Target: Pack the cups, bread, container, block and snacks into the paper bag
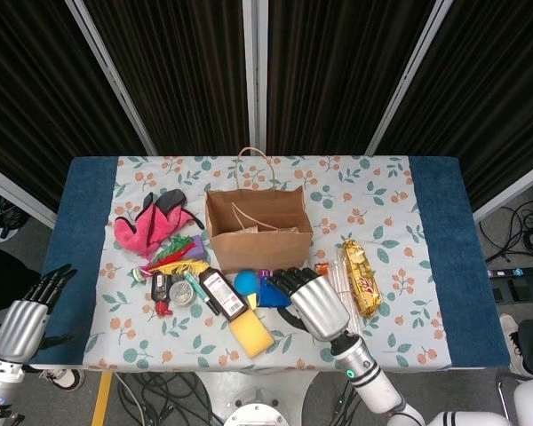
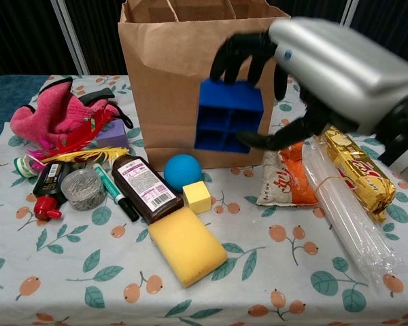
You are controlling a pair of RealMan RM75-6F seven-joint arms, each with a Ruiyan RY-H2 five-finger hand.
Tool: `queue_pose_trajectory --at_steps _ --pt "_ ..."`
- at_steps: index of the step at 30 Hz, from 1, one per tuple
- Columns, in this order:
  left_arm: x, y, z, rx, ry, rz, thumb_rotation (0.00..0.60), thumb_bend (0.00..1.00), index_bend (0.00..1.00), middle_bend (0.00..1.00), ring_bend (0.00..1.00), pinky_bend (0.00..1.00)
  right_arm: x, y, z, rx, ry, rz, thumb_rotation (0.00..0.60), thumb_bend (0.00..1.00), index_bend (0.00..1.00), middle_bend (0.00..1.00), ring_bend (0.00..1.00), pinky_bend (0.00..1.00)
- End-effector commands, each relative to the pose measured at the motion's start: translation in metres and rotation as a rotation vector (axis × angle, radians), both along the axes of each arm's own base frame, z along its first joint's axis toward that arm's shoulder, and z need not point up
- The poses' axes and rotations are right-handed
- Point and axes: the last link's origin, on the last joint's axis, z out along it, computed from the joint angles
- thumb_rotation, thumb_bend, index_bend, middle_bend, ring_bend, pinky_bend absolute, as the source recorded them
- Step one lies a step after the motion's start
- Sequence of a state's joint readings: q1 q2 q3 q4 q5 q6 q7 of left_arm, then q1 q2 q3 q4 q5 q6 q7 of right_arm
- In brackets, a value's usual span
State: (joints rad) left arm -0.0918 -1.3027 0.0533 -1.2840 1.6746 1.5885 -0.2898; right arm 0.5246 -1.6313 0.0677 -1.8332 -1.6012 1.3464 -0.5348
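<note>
Chest view shows the right hand (image 2: 319, 64) clamped on the blue container (image 2: 228, 116), fingers hooked over its top edge and thumb beneath, holding it clear of the table (image 2: 272, 272) in front of the paper bag (image 2: 190, 68). To do this well, I judge it must rise above the bag's rim before crossing, then lower inside without crushing the front wall. Near the front edge lie the yellow block (image 2: 196, 197), snacks (image 2: 357, 170) and sleeve of cups (image 2: 343, 207). The left hand (image 1: 22, 324) hangs off the table's left edge, fingers apart, holding nothing
</note>
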Motion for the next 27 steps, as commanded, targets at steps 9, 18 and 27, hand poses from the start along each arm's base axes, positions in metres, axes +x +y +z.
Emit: queue_pose_trajectory --at_steps 9,18,27 --pt "0.008 0.004 -0.003 -0.017 0.014 -0.027 0.6 0.19 0.14 0.18 0.13 0.24 0.047 -0.001 0.137 -0.271 -0.253 0.098 0.6 0.26 0.65 0.56 0.48 0.52" --pt "0.011 0.004 0.001 -0.009 0.021 -0.032 0.6 0.19 0.14 0.17 0.13 0.24 0.059 -0.072 0.111 -0.272 -0.108 0.01 0.6 0.26 0.65 0.56 0.48 0.52" --pt "0.008 0.004 0.004 -0.001 0.02 -0.015 0.6 0.19 0.14 0.17 0.13 0.24 0.072 -0.105 0.076 -0.273 -0.044 -0.014 0.6 0.26 0.65 0.56 0.48 0.52"
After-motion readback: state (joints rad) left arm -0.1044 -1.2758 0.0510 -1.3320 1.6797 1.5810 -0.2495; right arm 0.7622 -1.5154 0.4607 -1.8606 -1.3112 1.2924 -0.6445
